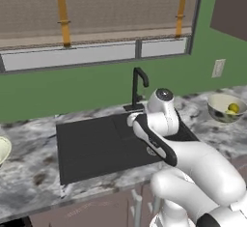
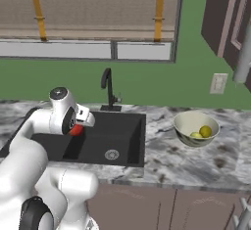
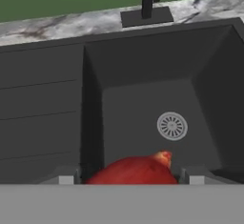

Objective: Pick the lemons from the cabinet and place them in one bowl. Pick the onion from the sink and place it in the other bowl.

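Note:
The onion [image 3: 133, 170], a glossy red ball, sits between my gripper's [image 3: 128, 179] two fingertips, which are shut on it. In the right base view the onion [image 2: 76, 130] shows just under the hand, over the left side of the black sink [image 2: 122, 136]. The sink basin [image 3: 143, 94] and its round drain [image 3: 172, 126] lie beyond the onion. Two lemons [image 2: 206, 131] rest in the cream bowl [image 2: 182, 121] on the counter right of the sink; this bowl [image 1: 217, 106] also holds a lemon [image 1: 233, 108] in the left base view. The other bowl [image 1: 2, 148] peeks in at the far left edge.
A black curved faucet [image 2: 108, 87] stands behind the basin. The flat drainboard [image 1: 91, 144] lies on the sink's left. The mauve-brown cabinet [image 2: 225, 18] hangs at the upper right. A wall outlet [image 2: 217, 83] sits above the marbled counter [image 2: 166, 160].

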Robot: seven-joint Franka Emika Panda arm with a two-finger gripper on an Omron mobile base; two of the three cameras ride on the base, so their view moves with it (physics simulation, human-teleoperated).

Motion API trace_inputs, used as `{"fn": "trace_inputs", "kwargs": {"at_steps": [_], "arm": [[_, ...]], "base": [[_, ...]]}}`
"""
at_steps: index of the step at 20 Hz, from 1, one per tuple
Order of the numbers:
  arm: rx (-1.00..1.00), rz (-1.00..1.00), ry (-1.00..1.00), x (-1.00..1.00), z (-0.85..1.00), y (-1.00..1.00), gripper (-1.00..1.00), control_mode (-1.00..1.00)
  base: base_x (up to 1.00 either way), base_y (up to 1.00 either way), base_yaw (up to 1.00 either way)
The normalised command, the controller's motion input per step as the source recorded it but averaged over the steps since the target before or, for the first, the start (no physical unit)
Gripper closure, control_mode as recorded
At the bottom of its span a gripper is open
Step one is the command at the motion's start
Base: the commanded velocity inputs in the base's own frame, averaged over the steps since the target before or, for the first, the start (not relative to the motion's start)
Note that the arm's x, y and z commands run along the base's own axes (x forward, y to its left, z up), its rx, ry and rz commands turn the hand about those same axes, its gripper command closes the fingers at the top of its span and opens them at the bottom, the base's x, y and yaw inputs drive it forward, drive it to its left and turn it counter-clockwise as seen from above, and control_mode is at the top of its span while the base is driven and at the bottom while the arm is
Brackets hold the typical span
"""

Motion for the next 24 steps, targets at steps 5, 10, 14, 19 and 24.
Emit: {"fn": "trace_inputs", "kwargs": {"at_steps": [5, 10, 14, 19, 24], "arm": [[0.0, 0.0, 0.0, 0.0, 0.0, 0.0, 1.0, 1.0], [0.0, 0.0, 0.0, 0.0, 0.0, 0.0, 1.0, 1.0], [0.0, 0.0, 0.0, 0.0, 0.0, 0.0, 1.0, 1.0], [0.0, 0.0, 0.0, 0.0, 0.0, 0.0, 1.0, 1.0], [0.0, 0.0, 0.0, 0.0, 0.0, 0.0, 1.0, 1.0]], "base": [[-0.08, 0.84, -0.04], [-0.12, 0.91, -0.02], [-0.02, 0.99, -0.01], [0.09, 1.0, -0.03], [0.19, 0.98, -0.07]]}}
